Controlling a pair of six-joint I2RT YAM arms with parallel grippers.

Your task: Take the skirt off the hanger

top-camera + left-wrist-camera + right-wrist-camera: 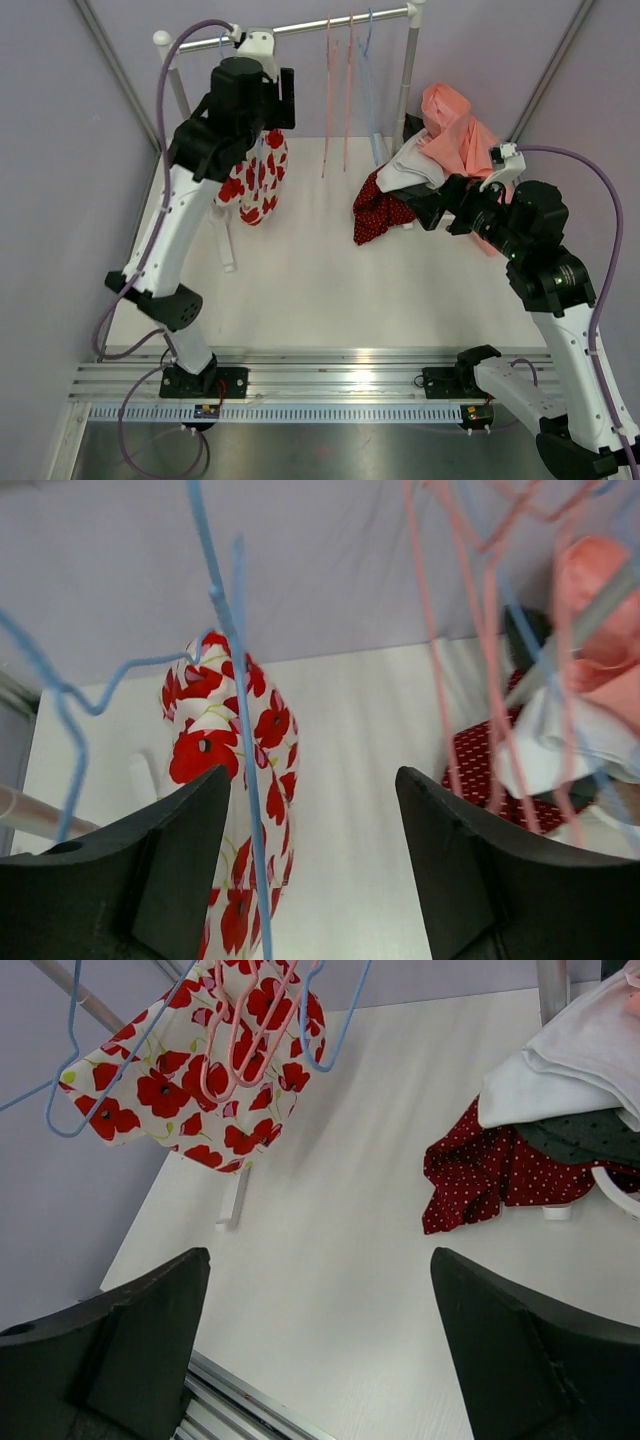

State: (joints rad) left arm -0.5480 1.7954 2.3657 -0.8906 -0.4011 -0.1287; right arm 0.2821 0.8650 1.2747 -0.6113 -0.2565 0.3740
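Observation:
The skirt [255, 182], white with red poppies, hangs on a blue wire hanger [246, 730] from the left end of the rail [320, 22]. It also shows in the left wrist view [225, 765] and the right wrist view [190, 1070]. My left gripper [272, 118] is up by the rail, just above the skirt, and is open [312, 780]. The hanger wire runs between its jaws, close to the left finger [150, 870], untouched as far as I can see. My right gripper [428, 205] is open and empty [320, 1260] over the table, beside the pile of clothes.
Pink hangers [338, 90] and a blue hanger [370, 90] hang empty on the rail's right half. A pile of clothes lies back right: red dotted cloth [378, 212], white cloth [415, 165], pink cloth [455, 125]. The rack's white foot [228, 250] lies on the table.

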